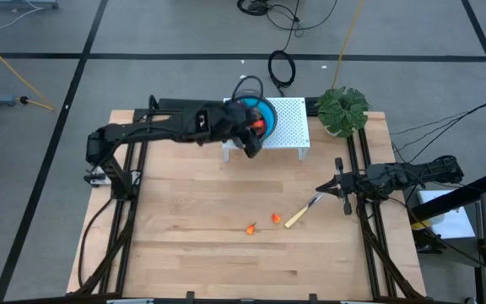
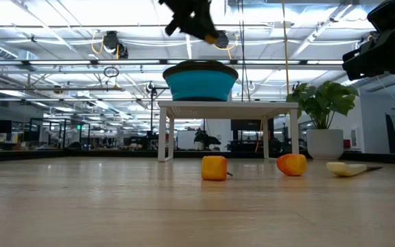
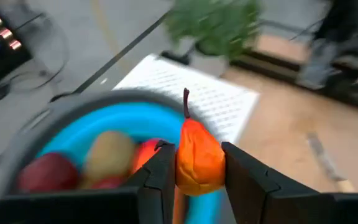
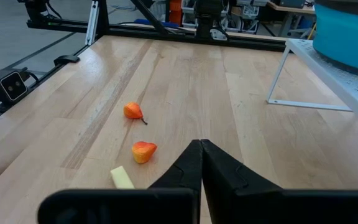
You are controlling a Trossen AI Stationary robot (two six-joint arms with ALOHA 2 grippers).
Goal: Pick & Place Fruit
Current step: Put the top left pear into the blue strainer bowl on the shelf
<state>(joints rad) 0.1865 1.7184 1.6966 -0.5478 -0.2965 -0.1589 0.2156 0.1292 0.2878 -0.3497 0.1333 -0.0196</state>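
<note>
My left gripper [image 3: 199,163] is over the blue bowl [image 1: 264,110] on the white perforated stand [image 1: 289,127] at the table's far side, shut on a small orange fruit piece [image 3: 198,158] with a dark stem. In the bowl lie a dark red ball [image 3: 45,171], a brownish-green oval [image 3: 107,155] and a red-orange piece [image 3: 143,155]. Two orange bits [image 1: 251,228] [image 1: 276,218] lie on the table; they also show in the low view [image 2: 214,167] [image 2: 291,165]. My right gripper [image 4: 201,155] is shut and empty, raised at the table's right side. My left gripper pinches the orange fruit piece by its two sides [image 3: 180,165] between its two fingers. The piece stands upright in the hold with its stem [image 3: 186,102] up. It is lifted clear, above the bowl's rim.
A yellow-handled knife [image 1: 304,211] lies on the table right of the orange bits, near my right gripper. A potted green plant [image 1: 342,108] stands at the far right corner, beside the stand. Bare wood lies at the table's left and near parts.
</note>
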